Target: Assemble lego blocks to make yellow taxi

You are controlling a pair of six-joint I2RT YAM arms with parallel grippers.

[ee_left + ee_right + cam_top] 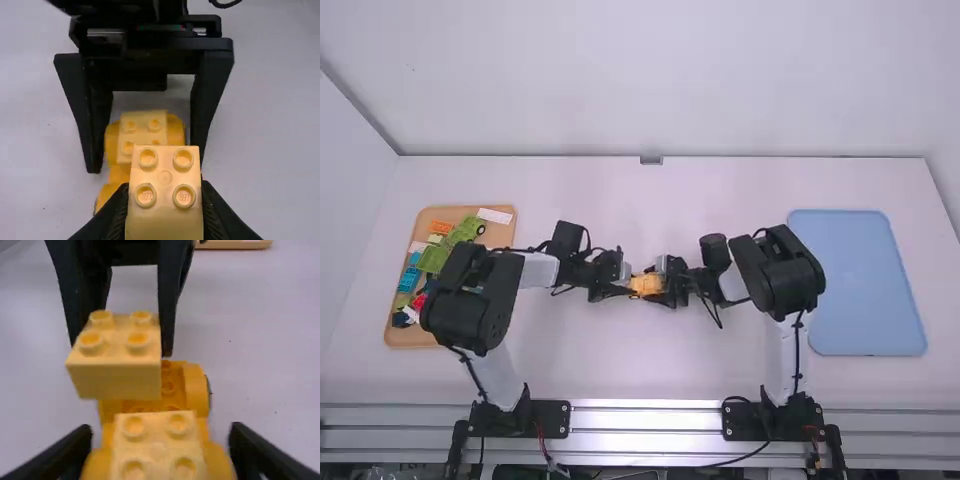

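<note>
While our left gripper's (625, 288) fingers pinch a yellow block (165, 222) over the car (196, 390) between our arms, we close in on the car's sides with our right gripper's (667, 286) fingers, another block (157, 447) on top.

Both arms (485, 300) bent inward, left fingers (613, 292) facing right fingers (670, 298)
</note>
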